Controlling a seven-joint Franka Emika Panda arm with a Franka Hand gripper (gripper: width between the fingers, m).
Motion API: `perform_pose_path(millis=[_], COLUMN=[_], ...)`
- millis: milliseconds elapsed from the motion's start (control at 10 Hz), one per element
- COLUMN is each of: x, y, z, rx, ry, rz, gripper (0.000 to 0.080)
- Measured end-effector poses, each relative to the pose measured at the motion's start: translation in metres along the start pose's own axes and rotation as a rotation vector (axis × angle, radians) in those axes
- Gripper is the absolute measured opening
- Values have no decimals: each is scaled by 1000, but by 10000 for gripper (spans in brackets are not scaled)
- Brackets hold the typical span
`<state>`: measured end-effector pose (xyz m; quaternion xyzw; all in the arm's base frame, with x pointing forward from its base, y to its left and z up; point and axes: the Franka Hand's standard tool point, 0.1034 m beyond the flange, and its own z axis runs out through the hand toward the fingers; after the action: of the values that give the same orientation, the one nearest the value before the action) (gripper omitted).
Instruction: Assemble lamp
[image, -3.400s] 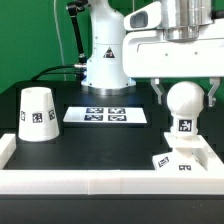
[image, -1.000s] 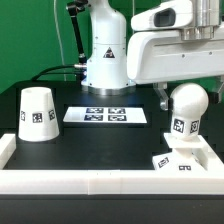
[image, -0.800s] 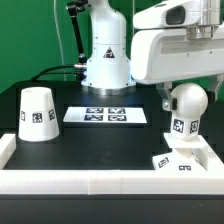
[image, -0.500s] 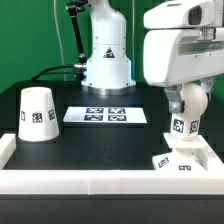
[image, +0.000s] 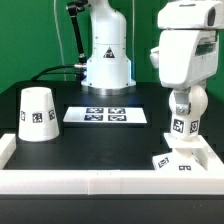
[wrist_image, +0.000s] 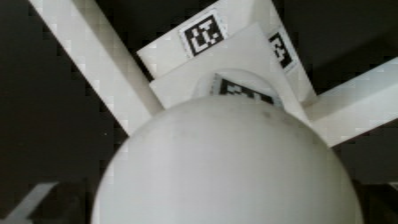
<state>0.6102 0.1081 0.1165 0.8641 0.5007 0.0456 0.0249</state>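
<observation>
The ball-shaped white bulb (image: 186, 105) stands upright on its tagged stem on the small square base (image: 178, 160), in the tray corner at the exterior view's right. My gripper (image: 185, 98) reaches down over the bulb from above and grips its round top. The wide white hand hides most of the fingers. In the wrist view the bulb (wrist_image: 222, 165) fills the picture, with the tagged base (wrist_image: 222, 45) beyond it. The cone-shaped shade (image: 38, 113) stands alone at the exterior view's left.
The marker board (image: 106, 115) lies flat at mid-table. A white raised rim (image: 90, 182) runs along the front and turns up at the left corner. The robot's white base (image: 106, 60) stands at the back with cables.
My wrist has turned about its vertical axis over the bulb, so the hand's narrow side now faces the camera. The bulb, base and shade stay in place.
</observation>
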Motion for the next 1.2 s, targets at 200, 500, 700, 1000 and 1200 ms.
perform_pose_path(millis=[200, 500, 700, 1000, 1200], x=[0, -1, -2, -5, -7], y=[0, 1, 1, 4, 5], z=[0, 0, 0, -1, 0], rx=[0, 1, 4, -2, -3], ry=[0, 1, 4, 5, 4], rz=[3, 59, 271, 636, 773], gripper=[576, 576, 576, 576, 577])
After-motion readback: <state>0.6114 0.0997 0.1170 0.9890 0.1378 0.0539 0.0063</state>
